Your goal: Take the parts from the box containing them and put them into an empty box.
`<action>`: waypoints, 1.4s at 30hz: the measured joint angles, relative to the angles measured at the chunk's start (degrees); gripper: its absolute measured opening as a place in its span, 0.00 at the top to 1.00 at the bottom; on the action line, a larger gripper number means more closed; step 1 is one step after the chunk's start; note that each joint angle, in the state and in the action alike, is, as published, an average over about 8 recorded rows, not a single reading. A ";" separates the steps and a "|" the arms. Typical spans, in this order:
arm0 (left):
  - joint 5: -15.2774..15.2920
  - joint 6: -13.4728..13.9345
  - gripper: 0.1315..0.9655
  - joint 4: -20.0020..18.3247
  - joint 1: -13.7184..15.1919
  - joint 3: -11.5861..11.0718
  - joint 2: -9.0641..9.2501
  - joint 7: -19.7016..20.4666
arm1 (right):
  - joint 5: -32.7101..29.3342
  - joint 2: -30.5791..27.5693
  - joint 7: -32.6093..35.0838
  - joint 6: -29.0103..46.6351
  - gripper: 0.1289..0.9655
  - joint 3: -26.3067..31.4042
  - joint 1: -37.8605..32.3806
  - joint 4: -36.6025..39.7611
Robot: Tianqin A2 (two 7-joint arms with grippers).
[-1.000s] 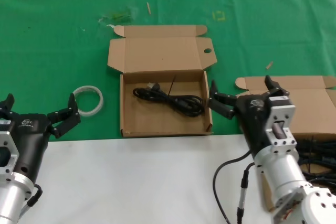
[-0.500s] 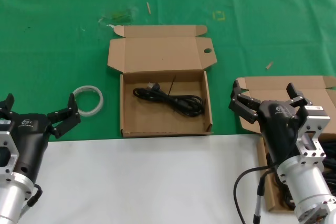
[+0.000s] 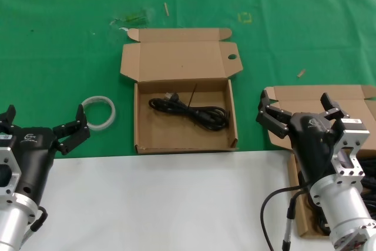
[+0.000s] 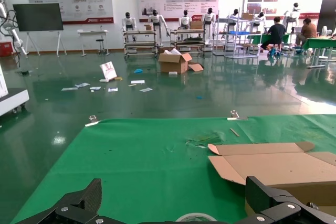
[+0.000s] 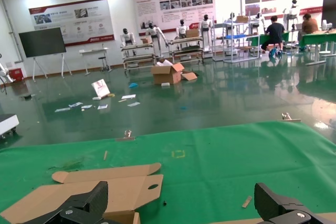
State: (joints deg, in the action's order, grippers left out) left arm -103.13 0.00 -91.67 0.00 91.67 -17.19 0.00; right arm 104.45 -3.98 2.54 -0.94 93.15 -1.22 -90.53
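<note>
Change: since a second ago the right gripper [image 3: 300, 111] swung from the centre box's right wall to the lower right; nothing moved in the last half-second.
Right gripper: fingers spread, over the source box [image 3: 346, 101].
Hidden: arm covers most cables [image 3: 361, 168] there, cut off at the frame edge.
Centre: holed-lid box [image 3: 185, 89] holds one cable [image 3: 191, 110].
Left gripper [image 3: 44, 123]: fingers apart, lower left, near the white ring [image 3: 98, 112].

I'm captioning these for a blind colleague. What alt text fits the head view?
An open cardboard box with a hole in its lid sits mid-table on green cloth, holding one black cable. The right tool hovers open over a second box at the right edge; the left tool waits open near a white ring.
</note>
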 joint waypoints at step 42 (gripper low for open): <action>0.00 0.00 0.00 0.00 0.00 0.00 0.00 0.00 | 0.00 0.00 0.00 0.00 0.00 0.00 0.00 0.00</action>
State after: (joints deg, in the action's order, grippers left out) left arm -103.13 0.00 -91.67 0.00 91.67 -17.19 0.00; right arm 104.45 -3.98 2.54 -0.94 93.15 -1.22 -90.53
